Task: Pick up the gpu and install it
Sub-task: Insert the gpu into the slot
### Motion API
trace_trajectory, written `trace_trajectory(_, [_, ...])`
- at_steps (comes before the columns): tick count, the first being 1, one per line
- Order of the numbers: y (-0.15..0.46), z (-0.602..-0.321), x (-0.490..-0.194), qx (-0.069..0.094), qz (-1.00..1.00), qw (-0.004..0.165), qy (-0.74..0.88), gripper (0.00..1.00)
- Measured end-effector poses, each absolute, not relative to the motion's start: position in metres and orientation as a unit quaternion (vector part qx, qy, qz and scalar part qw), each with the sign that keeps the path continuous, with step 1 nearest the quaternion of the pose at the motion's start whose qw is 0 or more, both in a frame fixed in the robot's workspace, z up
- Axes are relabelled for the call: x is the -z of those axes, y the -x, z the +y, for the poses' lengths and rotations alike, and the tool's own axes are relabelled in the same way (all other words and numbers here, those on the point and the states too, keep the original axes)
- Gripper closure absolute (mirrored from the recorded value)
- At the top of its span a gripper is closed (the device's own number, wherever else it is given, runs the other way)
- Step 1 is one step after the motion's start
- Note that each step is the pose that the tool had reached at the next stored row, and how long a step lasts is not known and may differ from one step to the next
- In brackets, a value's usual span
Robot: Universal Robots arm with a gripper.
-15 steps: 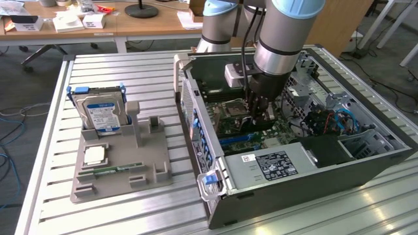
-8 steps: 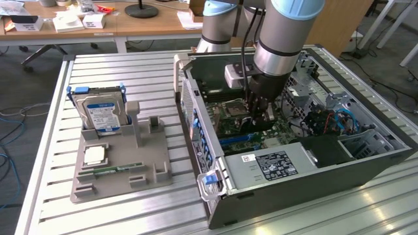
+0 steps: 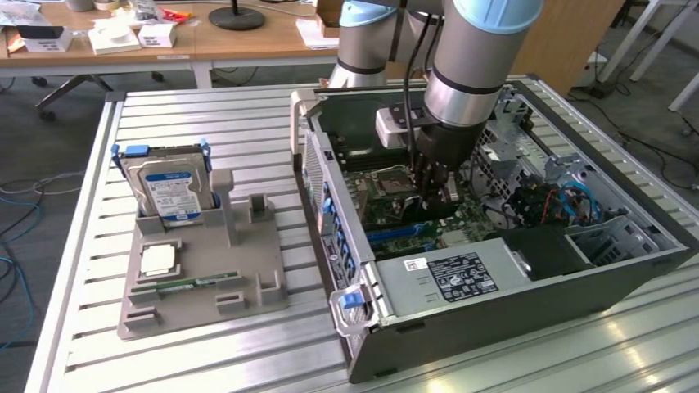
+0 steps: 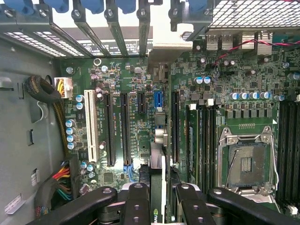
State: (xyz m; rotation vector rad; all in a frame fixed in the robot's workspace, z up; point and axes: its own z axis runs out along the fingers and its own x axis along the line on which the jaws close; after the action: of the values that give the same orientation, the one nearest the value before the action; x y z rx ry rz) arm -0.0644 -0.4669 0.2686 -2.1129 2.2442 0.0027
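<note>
My gripper reaches down into the open computer case, just above the motherboard. It is shut on the gpu, a thin dark card held upright. In the wrist view the gpu runs edge-on between my two black fingers, with my gripper closed around it. Its grey metal end bracket lies by the case's rear slot openings. The card lines up with the blue slot. Whether it sits in a slot I cannot tell.
Black expansion slots and a white slot flank the card on one side, with memory slots and the processor socket on the other. A power supply sits along the case's near edge in the exterior view. On the exterior view's left, a grey tray holds a hard drive and a memory stick.
</note>
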Motion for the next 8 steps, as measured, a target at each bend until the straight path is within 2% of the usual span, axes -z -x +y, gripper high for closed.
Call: trace_trajectory(8, [0.0659, -0.4669, -0.2685, -0.001, 0.728, 0.03, 0.685, 0.74])
